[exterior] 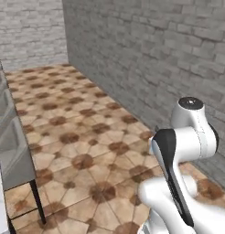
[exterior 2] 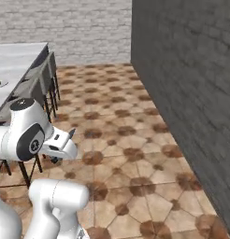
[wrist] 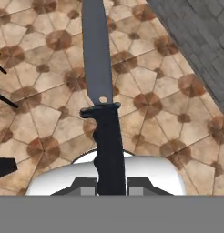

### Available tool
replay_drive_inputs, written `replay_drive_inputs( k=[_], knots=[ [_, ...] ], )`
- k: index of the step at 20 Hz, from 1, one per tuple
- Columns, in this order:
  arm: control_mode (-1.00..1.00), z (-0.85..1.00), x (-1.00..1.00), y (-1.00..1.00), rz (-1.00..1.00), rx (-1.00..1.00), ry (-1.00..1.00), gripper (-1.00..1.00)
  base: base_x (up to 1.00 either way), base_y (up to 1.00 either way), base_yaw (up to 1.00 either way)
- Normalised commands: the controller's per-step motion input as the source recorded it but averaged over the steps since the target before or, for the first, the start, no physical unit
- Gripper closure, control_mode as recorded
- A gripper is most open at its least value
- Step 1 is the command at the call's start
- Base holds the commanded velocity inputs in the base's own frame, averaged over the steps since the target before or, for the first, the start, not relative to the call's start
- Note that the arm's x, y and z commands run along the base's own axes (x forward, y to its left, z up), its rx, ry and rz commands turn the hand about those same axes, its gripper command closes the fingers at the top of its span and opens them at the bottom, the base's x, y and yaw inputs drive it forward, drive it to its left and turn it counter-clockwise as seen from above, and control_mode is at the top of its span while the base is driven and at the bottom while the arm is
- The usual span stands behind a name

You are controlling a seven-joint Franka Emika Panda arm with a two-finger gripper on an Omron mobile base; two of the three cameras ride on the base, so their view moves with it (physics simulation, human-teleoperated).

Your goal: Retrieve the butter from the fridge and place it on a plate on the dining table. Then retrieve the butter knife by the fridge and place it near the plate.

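Matt black handle and dull grey metal blade on butter knife [wrist: 104,104]; glossy patterned floor tiles [wrist: 145,91]; rough grey brick wall [exterior: 155,59].

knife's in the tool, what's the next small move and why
Probably carry it left toward the table. The tool is shut on the knife, whose blade hangs over bare floor tiles, while the table lies at the left in the right base view.

Patterned brown tile floor [wrist: 145,68] is seen below the hand; a grey brick wall [wrist: 200,32] is seen beside it.
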Motion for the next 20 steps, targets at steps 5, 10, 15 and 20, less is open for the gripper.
replay_drive_inputs(
  k=[5,10,15,20],
  knots=[
    [1.00,0.00,0.00,0.00,0.00,0.00,0.00,1.00,0.98,-0.69,0.60],
    [1.00,0.00,0.00,0.00,0.00,0.00,0.00,1.00,0.87,-0.87,0.56],
    [1.00,0.00,0.00,0.00,0.00,0.00,0.00,1.00,0.84,-0.75,0.61],
    [1.00,0.00,0.00,0.00,0.00,0.00,0.00,1.00,0.77,-0.86,0.58]
  ],
)
